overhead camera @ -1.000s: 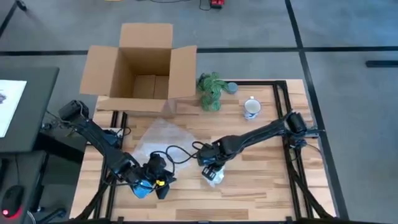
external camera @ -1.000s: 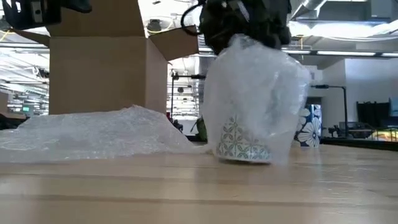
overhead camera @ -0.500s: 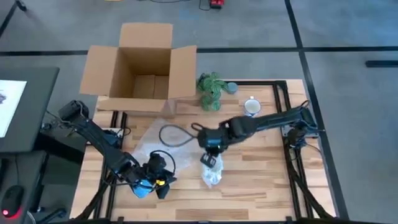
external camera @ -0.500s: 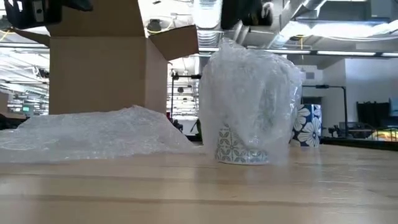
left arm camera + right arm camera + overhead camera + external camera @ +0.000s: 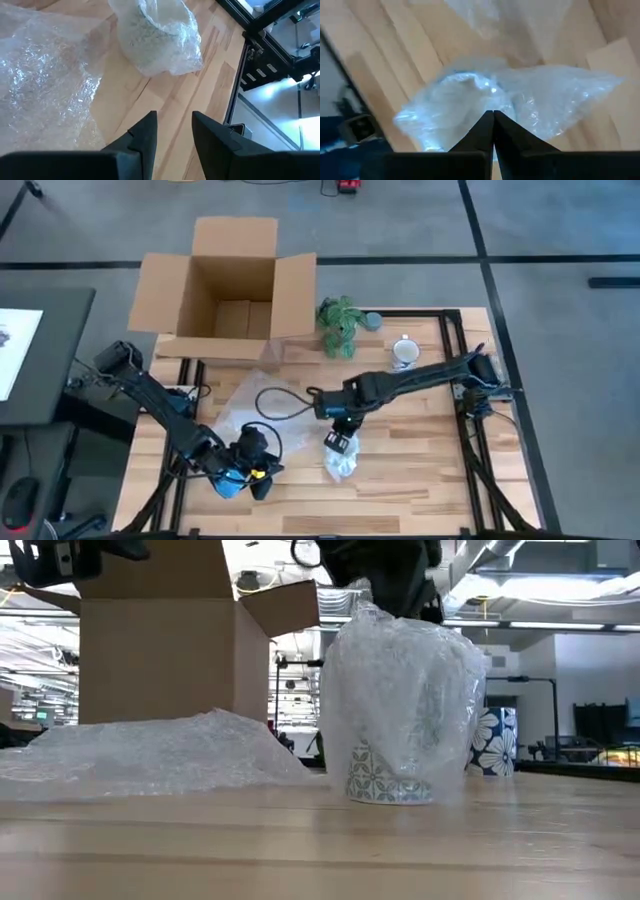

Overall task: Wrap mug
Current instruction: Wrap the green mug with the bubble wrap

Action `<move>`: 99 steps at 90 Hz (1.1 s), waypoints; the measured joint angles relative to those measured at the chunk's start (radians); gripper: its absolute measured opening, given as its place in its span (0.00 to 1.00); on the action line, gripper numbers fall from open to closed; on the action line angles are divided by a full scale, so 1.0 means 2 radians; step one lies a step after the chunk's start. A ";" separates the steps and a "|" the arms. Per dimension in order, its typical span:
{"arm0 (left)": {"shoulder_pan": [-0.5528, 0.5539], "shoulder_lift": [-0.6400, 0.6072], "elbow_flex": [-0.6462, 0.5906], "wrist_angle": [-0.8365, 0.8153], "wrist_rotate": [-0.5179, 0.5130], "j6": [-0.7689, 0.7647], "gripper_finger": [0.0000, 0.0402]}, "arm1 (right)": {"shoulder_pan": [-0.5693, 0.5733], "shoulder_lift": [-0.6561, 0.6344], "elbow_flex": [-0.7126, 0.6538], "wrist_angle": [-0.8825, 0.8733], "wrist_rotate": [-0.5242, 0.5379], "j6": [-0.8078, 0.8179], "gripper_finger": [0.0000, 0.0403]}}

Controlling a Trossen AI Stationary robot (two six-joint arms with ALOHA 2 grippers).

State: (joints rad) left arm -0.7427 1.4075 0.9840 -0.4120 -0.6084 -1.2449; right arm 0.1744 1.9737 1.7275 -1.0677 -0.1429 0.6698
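From above, a patterned ceramic mug bundled in clear bubble wrap (image 5: 341,461) is seen near the wooden table's (image 5: 420,470) front edge, just ahead of the right gripper (image 5: 338,442). The left gripper (image 5: 262,473) is parked at the front left. At table level, the bundle is seen upright with its base exposed; wrapping appears nearly finished, and tucking is judged next. Wrist views: right fingers pressed together, gripping nothing; left fingers slightly parted, empty.
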 joint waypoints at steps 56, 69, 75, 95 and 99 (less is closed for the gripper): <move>0.000 0.000 0.000 0.000 0.000 0.001 0.26 | 0.040 0.075 0.003 0.028 0.052 0.029 0.00; 0.000 0.000 0.000 0.000 0.000 0.001 0.26 | 0.040 0.058 0.023 -0.001 0.051 0.030 0.00; 0.001 0.000 0.000 0.000 0.000 0.001 0.26 | 0.040 0.041 0.039 -0.018 0.045 0.032 0.00; 0.001 0.000 0.000 0.002 0.000 -0.004 0.26 | 0.054 -0.004 0.060 0.000 -0.018 0.045 0.00; 0.001 0.000 0.000 0.002 0.000 -0.004 0.26 | 0.060 -0.003 0.055 0.012 -0.009 0.045 0.00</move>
State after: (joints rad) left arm -0.7414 1.4078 0.9840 -0.4076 -0.6094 -1.2529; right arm 0.2948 1.9675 1.8368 -1.0436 -0.1602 0.7601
